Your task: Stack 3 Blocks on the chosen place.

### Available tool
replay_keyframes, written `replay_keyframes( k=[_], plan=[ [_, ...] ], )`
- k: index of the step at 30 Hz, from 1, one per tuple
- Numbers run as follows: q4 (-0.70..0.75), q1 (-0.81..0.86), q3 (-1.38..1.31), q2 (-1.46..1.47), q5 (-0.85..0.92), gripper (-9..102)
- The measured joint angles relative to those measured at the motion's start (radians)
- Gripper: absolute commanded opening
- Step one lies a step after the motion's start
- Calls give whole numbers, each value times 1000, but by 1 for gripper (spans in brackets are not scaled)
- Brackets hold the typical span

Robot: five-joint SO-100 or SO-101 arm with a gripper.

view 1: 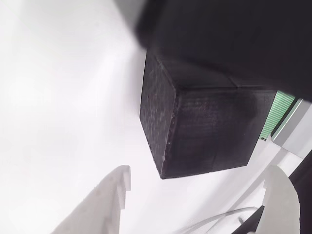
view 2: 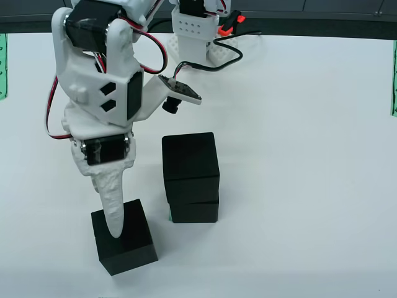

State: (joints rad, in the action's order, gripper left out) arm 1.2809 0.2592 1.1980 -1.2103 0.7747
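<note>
Pincer comes to the last matte black cube while two wait in a stack

Going left to right in the view from the side: the white pincer [view 2: 116, 226] points down at the lone matte black cube [view 2: 123, 236], which sits on the white worktop [view 2: 298, 186] down and to the left of the stack of two black cubes [view 2: 191, 177]. The stack is the landmark. One white finger [view 2: 115, 208] lies across the lone cube's top. In the view that rides on the pincer, the two white fingers stand apart with nothing between them, so the pincer is open, likely ready to grab. Just right of the cubes there, a bit of green striped patch [view 1: 279, 113] peeks out. I think the stack sits on the chosen place, so this cube goes on top.
</note>
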Motion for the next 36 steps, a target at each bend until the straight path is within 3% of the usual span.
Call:
replay_keyframes(
  k=[36],
  plan=[
    [34,-64,-170,202,-115,34]
  ],
)
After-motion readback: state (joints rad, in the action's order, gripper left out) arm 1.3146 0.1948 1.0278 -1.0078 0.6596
